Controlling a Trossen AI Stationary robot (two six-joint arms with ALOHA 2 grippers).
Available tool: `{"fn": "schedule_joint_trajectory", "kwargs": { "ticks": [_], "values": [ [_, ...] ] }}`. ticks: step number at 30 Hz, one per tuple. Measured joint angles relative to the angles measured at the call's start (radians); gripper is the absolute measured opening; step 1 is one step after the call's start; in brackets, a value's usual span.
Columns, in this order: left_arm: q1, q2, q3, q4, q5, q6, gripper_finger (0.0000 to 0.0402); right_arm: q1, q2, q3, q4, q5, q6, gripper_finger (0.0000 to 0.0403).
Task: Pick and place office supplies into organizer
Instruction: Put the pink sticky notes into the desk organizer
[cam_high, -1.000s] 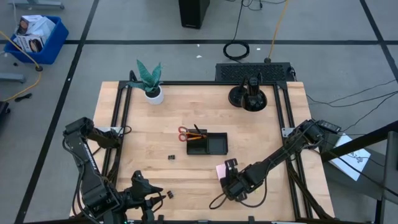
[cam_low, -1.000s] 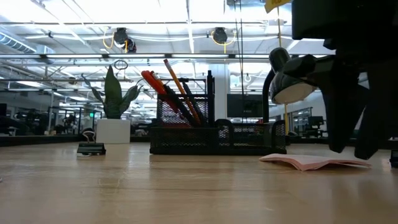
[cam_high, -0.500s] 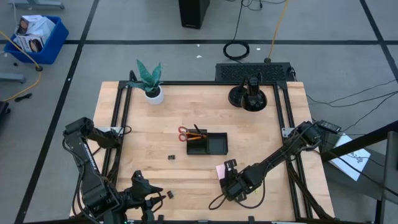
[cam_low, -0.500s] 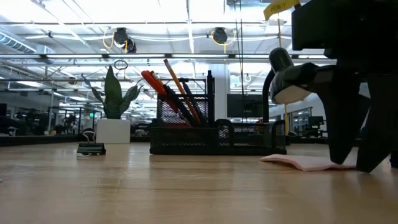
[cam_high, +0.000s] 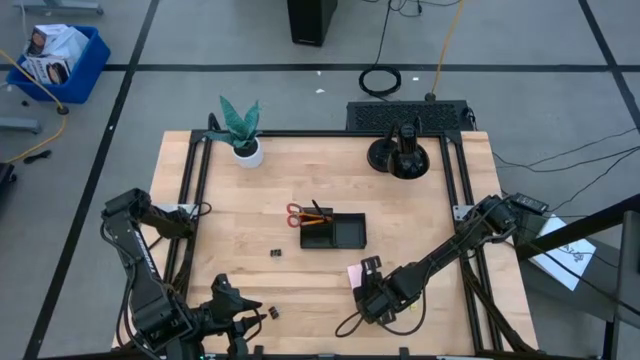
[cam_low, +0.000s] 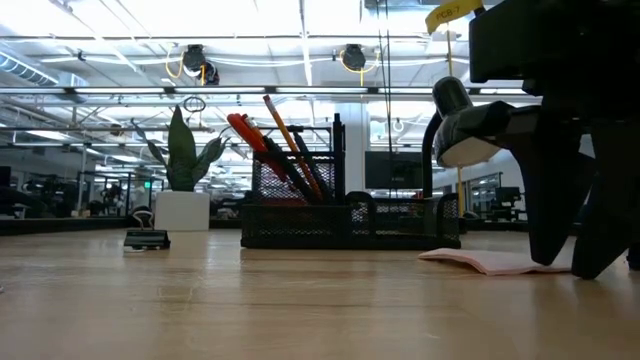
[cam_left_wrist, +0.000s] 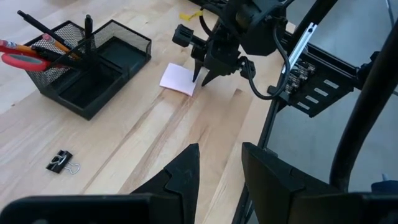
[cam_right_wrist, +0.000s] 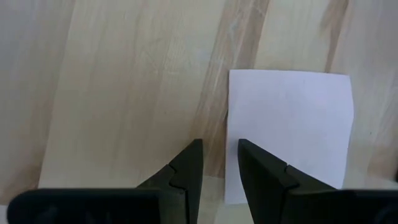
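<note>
The pink sticky-note pad (cam_right_wrist: 286, 124) lies flat on the table in front of the black mesh organizer (cam_high: 345, 232). My right gripper (cam_right_wrist: 221, 152) points down at the pad's edge, open by a narrow gap. One finger is above the pad, the other above bare wood. Red-handled scissors (cam_left_wrist: 25, 59), pens and pencils stand slanting in the organizer's tall compartment. One binder clip (cam_high: 275, 253) lies left of the organizer. My left gripper (cam_left_wrist: 219, 155) waits open near the front left edge, holding nothing. My right gripper comes from above, slanting down, with the pad's side edge (cam_right_wrist: 227, 155) running between its two fingers. In the low view the fingertips (cam_low: 556, 262) reach down to the level of the pad (cam_low: 490, 260). Whether they touch it I cannot tell.
A potted plant (cam_high: 240, 135) stands at the far left and a round black stand base (cam_high: 400, 155) at the far right. A second binder clip (cam_high: 272, 313) lies by my left gripper (cam_high: 250, 312). Bare wood lies around the pad.
My right gripper has sunk a little, and its fingertips have come down to the pad's level. The gap between its fingers looks the same. The pad has stayed where it was.
</note>
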Motion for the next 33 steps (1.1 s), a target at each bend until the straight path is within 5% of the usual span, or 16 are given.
{"fn": "schedule_joint_trajectory", "kwargs": {
  "ticks": [33],
  "values": [
    [0.0, 0.0, 0.0, 0.0, -0.002, 0.026, 0.0124, -0.001, 0.002, -0.002, -0.052, 0.125, 0.006, 0.0093]
  ]
}}
